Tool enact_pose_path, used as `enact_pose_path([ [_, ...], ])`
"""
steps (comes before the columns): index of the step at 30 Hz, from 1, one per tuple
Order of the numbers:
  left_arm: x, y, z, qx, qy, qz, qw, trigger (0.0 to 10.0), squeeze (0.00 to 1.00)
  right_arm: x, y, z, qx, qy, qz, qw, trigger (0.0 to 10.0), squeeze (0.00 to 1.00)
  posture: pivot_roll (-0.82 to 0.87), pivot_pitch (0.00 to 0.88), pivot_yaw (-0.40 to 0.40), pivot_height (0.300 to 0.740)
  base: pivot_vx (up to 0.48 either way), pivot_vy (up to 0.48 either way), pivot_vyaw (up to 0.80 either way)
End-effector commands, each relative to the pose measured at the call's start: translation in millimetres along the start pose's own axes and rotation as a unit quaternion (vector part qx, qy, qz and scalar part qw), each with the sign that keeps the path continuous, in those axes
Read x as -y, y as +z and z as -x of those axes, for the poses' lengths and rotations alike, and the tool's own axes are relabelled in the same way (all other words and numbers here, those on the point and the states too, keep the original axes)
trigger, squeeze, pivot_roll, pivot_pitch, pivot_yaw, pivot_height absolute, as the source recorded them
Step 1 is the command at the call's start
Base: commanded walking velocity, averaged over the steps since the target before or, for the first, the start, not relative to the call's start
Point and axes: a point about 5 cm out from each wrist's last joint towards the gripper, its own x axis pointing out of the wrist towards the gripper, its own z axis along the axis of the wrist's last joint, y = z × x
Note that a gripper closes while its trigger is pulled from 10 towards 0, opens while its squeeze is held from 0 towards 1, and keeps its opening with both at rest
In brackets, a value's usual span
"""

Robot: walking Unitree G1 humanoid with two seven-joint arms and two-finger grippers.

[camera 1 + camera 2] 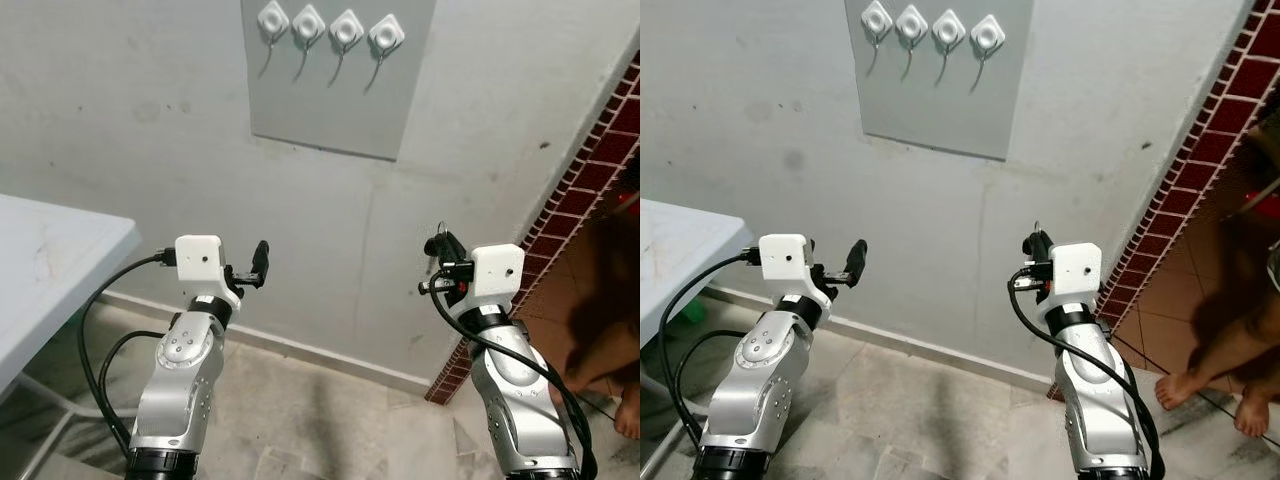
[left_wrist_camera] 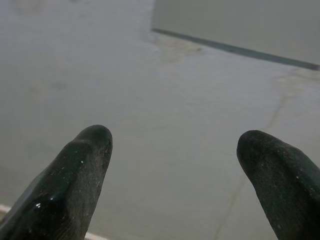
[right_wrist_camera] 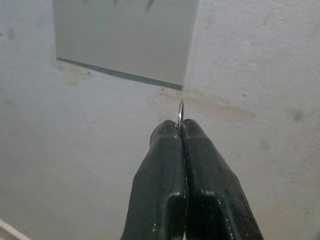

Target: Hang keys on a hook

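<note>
Right gripper: my jaws pressed tight, pinching a thin key ring.
Key ring: pokes upright past my fingertips.
Left gripper: my jaws spread wide, empty.

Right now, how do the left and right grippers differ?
The left gripper has its fingers spread wide with nothing between them; the right gripper has its fingers pressed together, pinching a thin metal ring that pokes out at the tips. Both are raised toward the grey wall, below the hook board.
</note>
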Motion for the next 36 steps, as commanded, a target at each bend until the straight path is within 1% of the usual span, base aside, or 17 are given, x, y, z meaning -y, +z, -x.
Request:
enact_pose_path([
  [1,2.1,3.7,-1.1,0.005,-0.003,0.002,1.0,10.0,0.0,3.5,6.1,-0.9,0.01,-0.002,0.004,1.0,10.0,0.0,0.03,0.048,-0.045,0.74,0.255,0.0,0.0],
  [8,2.3,2.4,-0.8,0.003,-0.001,0.011,1.0,10.0,0.0,3.3,6.1,-0.5,0.008,0.001,0.003,1.0,10.0,0.0,0.03,0.048,-0.047,0.74,0.249,0.0,0.0],
  [10,2.0,2.4,-0.6,0.003,0.001,0.012,1.0,10.0,0.0,2.7,6.1,-0.1,0.008,0.002,0.003,1.0,10.0,0.0,0.03,0.047,-0.049,0.74,0.0,0.0,0.0],
  [17,2.4,2.0,-1.0,0.001,-0.001,0.021,1.0,10.0,0.0,1.3,6.0,0.4,0.007,0.006,0.001,1.0,10.0,0.0,0.03,0.044,-0.049,0.74,0.0,0.354,0.0],
  [27,3.0,3.1,-1.8,0.003,-0.006,0.008,1.0,10.0,0.0,-0.9,5.2,1.2,0.006,0.009,-0.004,1.0,10.0,0.0,0.03,0.035,-0.043,0.74,0.0,0.466,0.0],
  [28,3.2,4.3,-2.0,0.005,-0.009,-0.007,1.0,10.0,0.0,-1.5,5.1,1.4,0.006,0.009,-0.004,1.0,10.0,0.0,0.03,0.033,-0.042,0.74,0.274,0.0,0.0],
  [29,3.3,4.6,-2.0,0.006,-0.01,-0.014,1.0,10.0,0.0,-1.8,5.0,1.4,0.006,0.009,-0.004,1.0,10.0,0.0,0.03,0.033,-0.042,0.74,0.274,0.0,0.0],
  [32,3.1,4.7,-2.0,0.006,-0.007,-0.008,1.0,10.0,0.0,-2.5,5.2,1.8,0.007,0.01,-0.006,1.0,10.0,0.0,0.03,0.033,-0.039,0.74,0.434,0.0,0.0],
  [34,3.4,5.4,-1.7,0.009,-0.01,-0.019,1.0,10.0,0.0,-2.5,4.9,2.2,0.006,0.009,-0.007,1.0,10.0,0.0,0.03,0.033,-0.039,0.74,0.469,0.0,0.0],
  [36,3.2,5.5,-1.5,0.009,-0.011,-0.019,1.0,10.0,0.0,-3.1,4.9,2.5,0.006,0.009,-0.008,1.0,10.0,0.0,0.03,0.033,-0.037,0.74,0.48,0.0,0.0],
])
